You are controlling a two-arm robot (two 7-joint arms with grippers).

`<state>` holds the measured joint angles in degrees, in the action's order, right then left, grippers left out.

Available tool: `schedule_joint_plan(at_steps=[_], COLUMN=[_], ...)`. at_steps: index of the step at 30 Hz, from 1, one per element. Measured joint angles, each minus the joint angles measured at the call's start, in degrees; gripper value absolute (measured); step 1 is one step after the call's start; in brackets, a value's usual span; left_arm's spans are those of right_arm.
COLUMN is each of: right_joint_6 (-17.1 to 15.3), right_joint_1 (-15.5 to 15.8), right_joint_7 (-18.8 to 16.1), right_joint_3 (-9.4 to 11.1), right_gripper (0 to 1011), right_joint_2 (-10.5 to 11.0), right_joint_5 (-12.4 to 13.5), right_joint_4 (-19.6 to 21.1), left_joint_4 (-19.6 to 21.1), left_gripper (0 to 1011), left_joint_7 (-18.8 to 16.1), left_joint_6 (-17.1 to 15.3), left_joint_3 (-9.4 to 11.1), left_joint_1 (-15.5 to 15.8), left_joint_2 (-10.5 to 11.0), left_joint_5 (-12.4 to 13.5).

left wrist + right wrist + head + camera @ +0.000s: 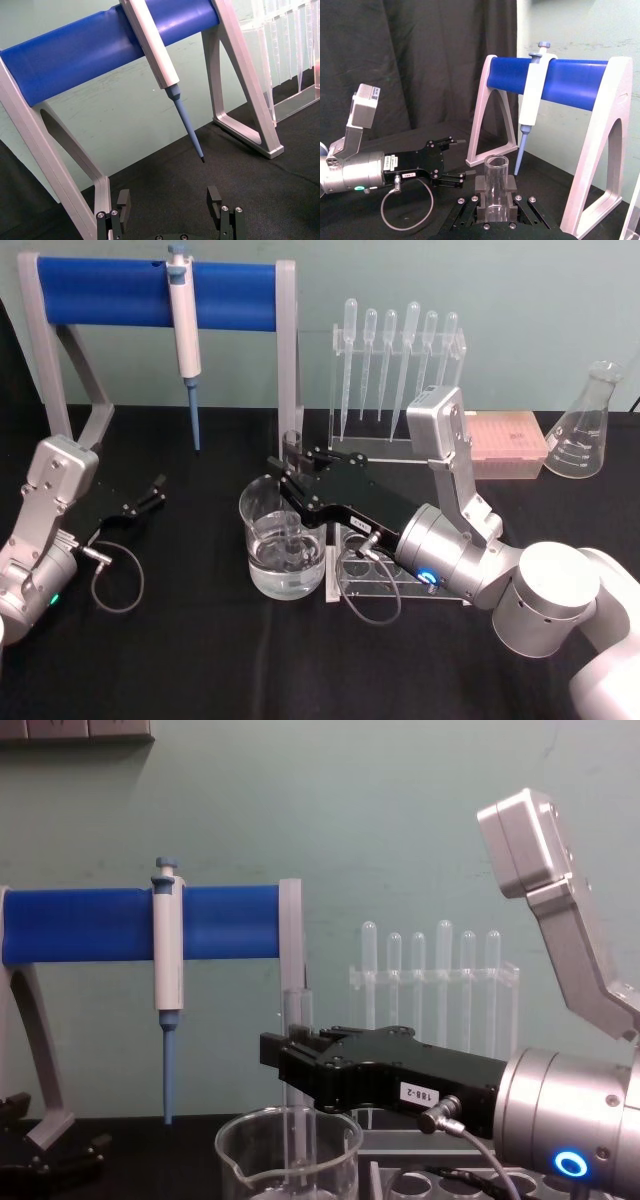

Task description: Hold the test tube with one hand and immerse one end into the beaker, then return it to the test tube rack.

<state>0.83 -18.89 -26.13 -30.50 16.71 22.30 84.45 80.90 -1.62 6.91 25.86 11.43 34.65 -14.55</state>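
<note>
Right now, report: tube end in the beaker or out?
In. Right gripper holds the tube upright, lower end below the beaker rim; left gripper parked, open.

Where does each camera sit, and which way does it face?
Head: high, looking down at the table; left gripper idle at the left, right gripper holding the test tube in the beaker.
Chest: low, looking across the table; the right gripper enters from the right.
Left wrist: behind the open left gripper, facing the pipettor.
Right wrist: behind the right gripper, facing the left gripper.
Shared: all four show the pipettor.
</note>
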Motion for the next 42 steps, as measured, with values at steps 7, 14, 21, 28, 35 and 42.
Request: schedule_joint_plan(at_steps=[7, 14, 21, 28, 35, 42], right_joint_6=[0.00, 0.00, 0.00, 0.00, 0.00, 0.00], right_joint_1=[0.00, 0.00, 0.00, 0.00, 0.00, 0.00], right_joint_7=[0.00, 0.00, 0.00, 0.00, 0.00, 0.00], right_joint_3=[0.00, 0.00, 0.00, 0.00, 0.00, 0.00], right_gripper=[225, 225, 225, 225, 225, 225], right_joint_2=[0.00, 0.00, 0.00, 0.00, 0.00, 0.00], right_joint_5=[0.00, 0.00, 0.00, 0.00, 0.00, 0.00], right_joint_4=[0.00, 0.00, 0.00, 0.00, 0.00, 0.00], left_joint_4=[0.00, 0.00, 0.00, 0.00, 0.00, 0.00], left_gripper=[1000, 1000, 1000, 1000, 1000, 1000], left_joint_7=[0.00, 0.00, 0.00, 0.00, 0.00, 0.00], left_joint_6=[0.00, 0.00, 0.00, 0.00, 0.00, 0.00], left_joint_3=[0.00, 0.00, 0.00, 0.00, 0.00, 0.00], left_joint_1=[0.00, 0.00, 0.00, 0.00, 0.00, 0.00], left_joint_2=[0.00, 0.00, 0.00, 0.00, 0.00, 0.00], left_joint_5=[0.00, 0.00, 0.00, 0.00, 0.00, 0.00])
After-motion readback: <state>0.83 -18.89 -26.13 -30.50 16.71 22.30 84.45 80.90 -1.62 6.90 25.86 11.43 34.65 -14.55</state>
